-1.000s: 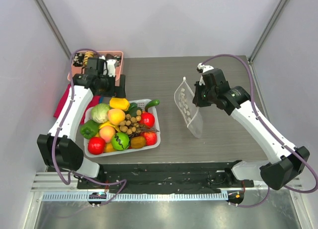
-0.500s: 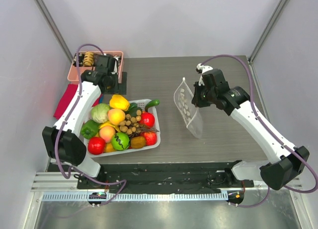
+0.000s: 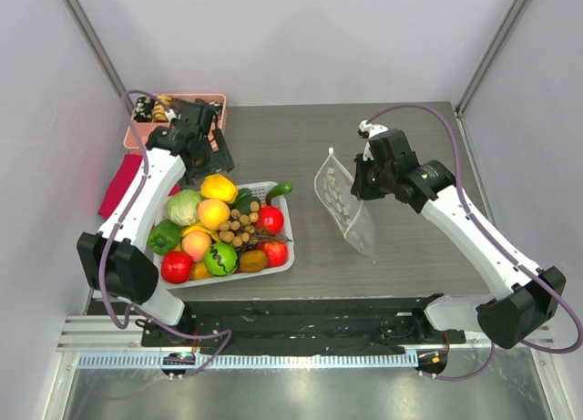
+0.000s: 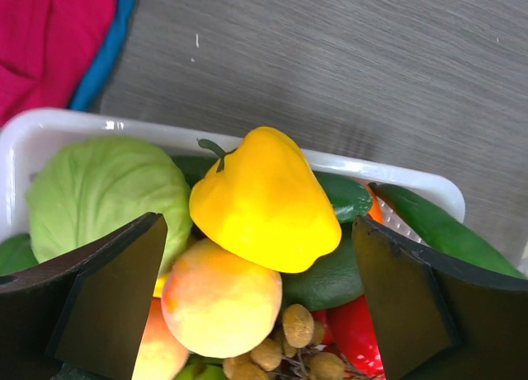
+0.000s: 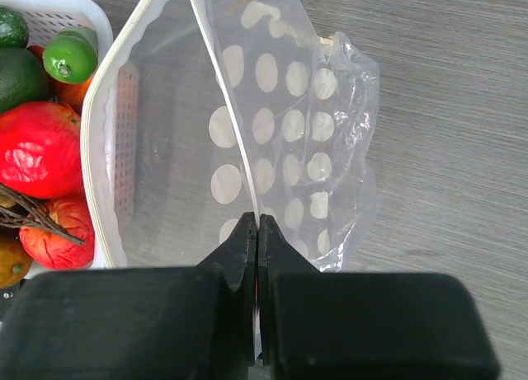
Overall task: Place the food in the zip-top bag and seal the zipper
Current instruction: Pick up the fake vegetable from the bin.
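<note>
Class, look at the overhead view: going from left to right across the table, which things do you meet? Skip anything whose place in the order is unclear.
red cloth → cabbage → yellow pepper → red apple → zip-top bag

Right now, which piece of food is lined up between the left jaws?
The yellow pepper: it sits centred in the open gap, on top of the pile. The peach is lower in the wrist view, and the cabbage is off toward one jaw.
</note>
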`<state>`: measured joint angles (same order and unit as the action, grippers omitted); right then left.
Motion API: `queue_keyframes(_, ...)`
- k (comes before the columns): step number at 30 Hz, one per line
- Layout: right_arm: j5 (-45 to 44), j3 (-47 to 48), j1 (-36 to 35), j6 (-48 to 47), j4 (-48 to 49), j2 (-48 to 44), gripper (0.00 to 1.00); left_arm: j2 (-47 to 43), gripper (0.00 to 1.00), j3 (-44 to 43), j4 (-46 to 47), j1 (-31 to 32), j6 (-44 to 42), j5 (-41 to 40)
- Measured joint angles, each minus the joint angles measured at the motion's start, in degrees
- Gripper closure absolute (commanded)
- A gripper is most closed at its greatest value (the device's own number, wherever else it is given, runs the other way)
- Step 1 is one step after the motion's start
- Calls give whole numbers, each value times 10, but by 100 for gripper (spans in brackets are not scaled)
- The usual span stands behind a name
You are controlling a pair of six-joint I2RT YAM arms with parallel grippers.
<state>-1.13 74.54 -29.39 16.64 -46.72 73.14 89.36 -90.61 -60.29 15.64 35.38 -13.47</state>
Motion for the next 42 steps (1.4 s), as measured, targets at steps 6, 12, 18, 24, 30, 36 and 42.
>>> queue_keyframes(6,2,-3,0,0,0,0,99,25,0,0,-13,0,59,5)
queue_keyframes(12,12,-5,0,0,0,0,99,63,0,0,-16,0,89,18)
queue_keyframes(18,19,-6,0,0,0,0,99,86,13,0,-17,0,95,36)
queue_keyframes(24,19,-7,0,-1,0,0,99,88,21,0,-17,0,92,58)
queue_keyframes(30,19,-12,0,-3,2,0,99,88,52,-4,-17,0,78,73)
queue_keyframes(36,27,-12,0,-2,2,0,99,83,62,-69,-12,0,41,98)
queue_keyframes(42,71,-12,1,14,5,0,99,-1,64,-76,82,4,30,130)
